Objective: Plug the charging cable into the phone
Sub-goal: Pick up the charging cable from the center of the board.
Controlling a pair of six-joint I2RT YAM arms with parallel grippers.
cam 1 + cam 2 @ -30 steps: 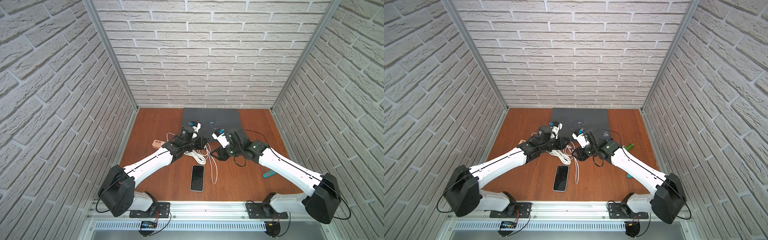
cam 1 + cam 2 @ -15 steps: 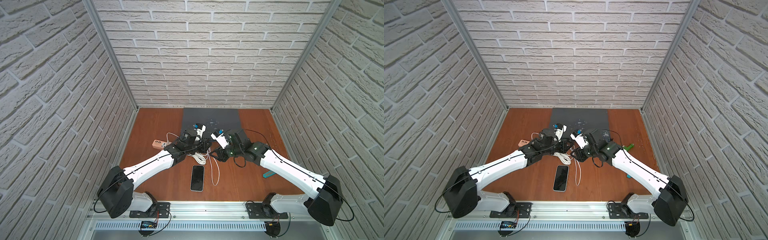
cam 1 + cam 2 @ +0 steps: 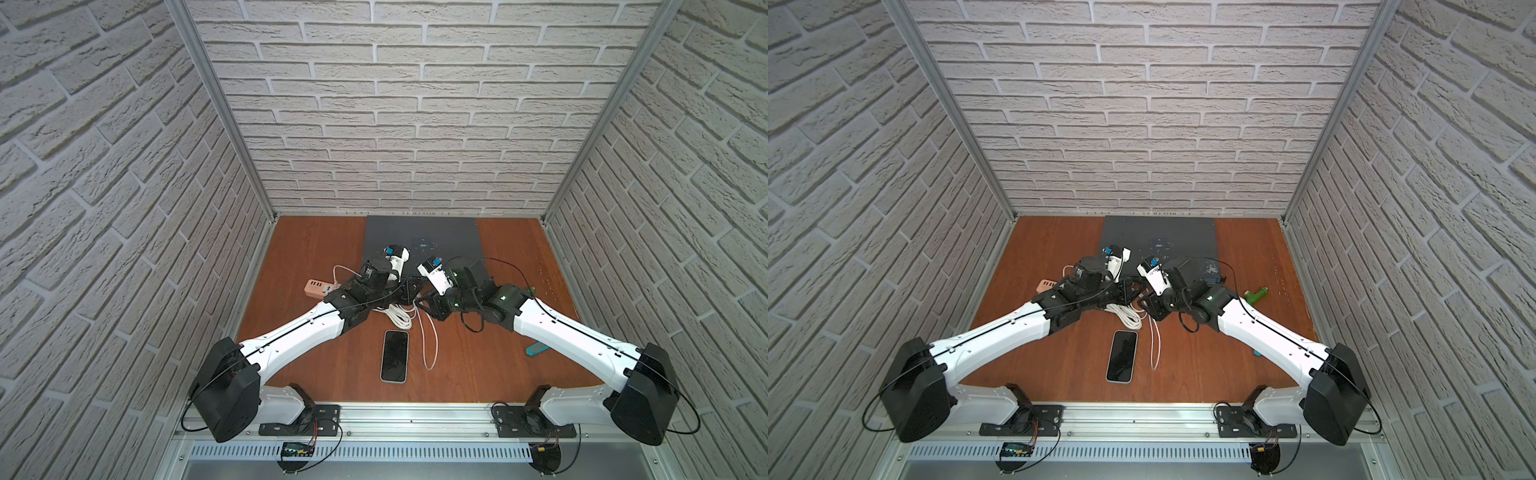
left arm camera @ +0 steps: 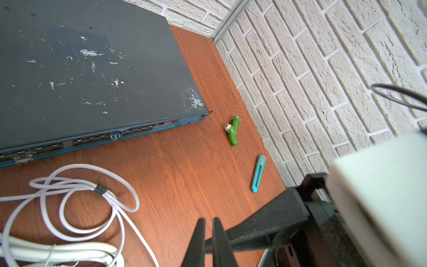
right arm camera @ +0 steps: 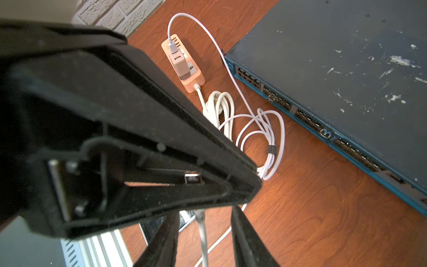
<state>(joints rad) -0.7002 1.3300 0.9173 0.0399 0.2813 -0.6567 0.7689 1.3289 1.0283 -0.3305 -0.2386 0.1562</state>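
The phone lies flat, screen up, near the table's front middle. The charging cable loops on the wood to its right and rises to the two grippers behind the phone. My left gripper is shut, and the cable's end runs up behind its fingers, the plug hidden. In the right wrist view the white cable hangs between the fingers of my right gripper. Those fingers stand open, with a gap on each side of the cable.
A thick white cord bundle and a pink power strip lie under and left of the left arm. A large grey-blue box fills the back middle. A green fitting and a teal cutter lie by the right wall.
The left gripper has moved slightly right, closer to the right gripper. The right gripper's fingers have narrowed round the hanging cable. The phone has not moved.
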